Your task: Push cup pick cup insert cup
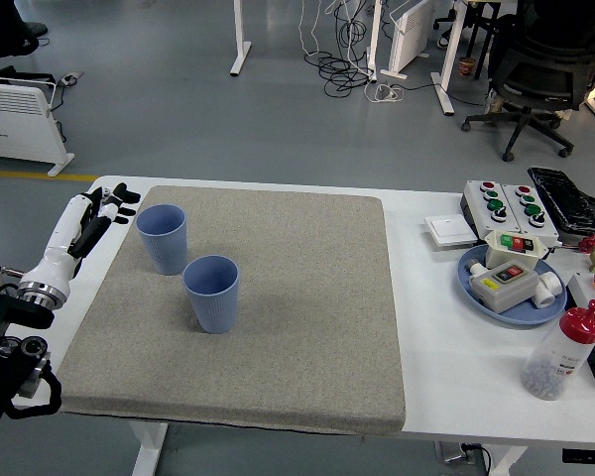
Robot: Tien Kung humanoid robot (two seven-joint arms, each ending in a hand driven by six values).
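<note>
Two cups (162, 236) (211, 292) stand apart on the mat (307, 297); my left hand (97, 213), fingers loose and empty, should next pick one up.

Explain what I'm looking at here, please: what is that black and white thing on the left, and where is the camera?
The camera sits high on a humanoid robot, looking down over its white table. The thing on the left is the robot's left hand, on a black arm; its fingers are relaxed and hold nothing. It hovers just left of the far blue cup, not touching it. The right arm is out of view. A second, near blue cup stands upright beside the first, both on a grey mat. On the right lie button boxes, a blue plate holding white containers, and a red-capped bottle.
</note>
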